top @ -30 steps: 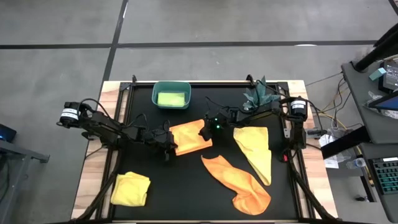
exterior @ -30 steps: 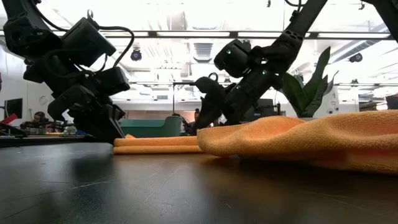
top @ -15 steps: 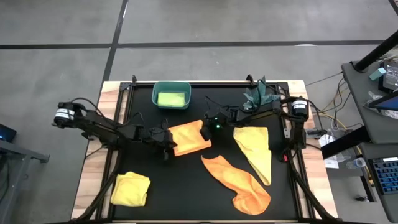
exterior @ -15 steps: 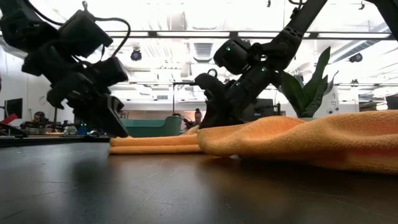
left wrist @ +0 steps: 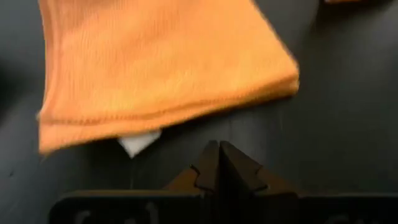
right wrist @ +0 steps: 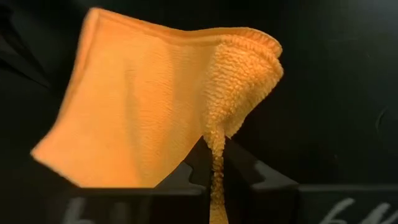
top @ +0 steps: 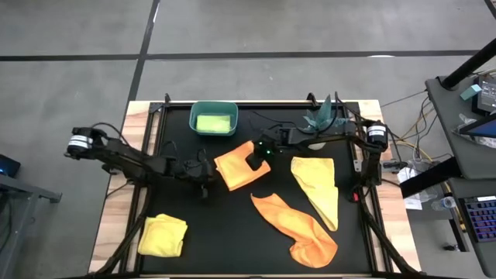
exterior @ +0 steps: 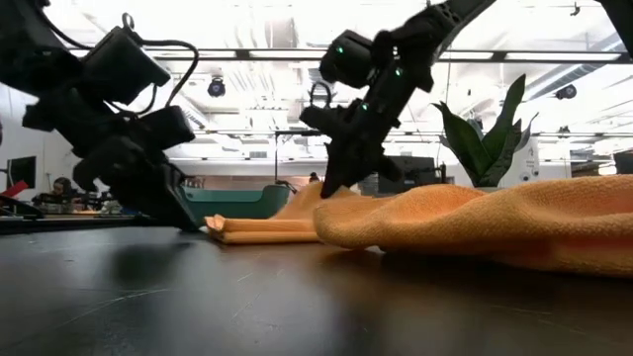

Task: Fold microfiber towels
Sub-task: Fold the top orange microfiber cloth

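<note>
Nearest the front edge of the table [top: 232, 256] lies a folded yellow towel [top: 163, 235] at the left corner; toward the right a loose orange towel [top: 298, 229] sprawls unfolded, with a second yellow towel [top: 319, 188] laid flat just beyond it and touching it.

In the middle of the table sits the folded orange towel [top: 236, 166], the one being worked; the right gripper [right wrist: 214, 163] has its fingers clamped on the towel's right-hand corner, which rises in a peak off the mat in the low view while the rest rests flat; the left gripper [left wrist: 219, 163] sits at the mat just beside the towel's left edge, its fingers pressed together on nothing, a white tag [left wrist: 140, 142] peeking from under the cloth there.

The step in hand looks like turning this orange towel on the mat; the next move probably calls for turning it further by the pinched corner, low and level so the layers beneath do not slide, with the left gripper free to pin the left edge if needed.

Farther back stands a teal bin [top: 213, 108] with a lime green towel [top: 213, 122] inside it; a potted plant [top: 322, 115] stands at the far right.
</note>
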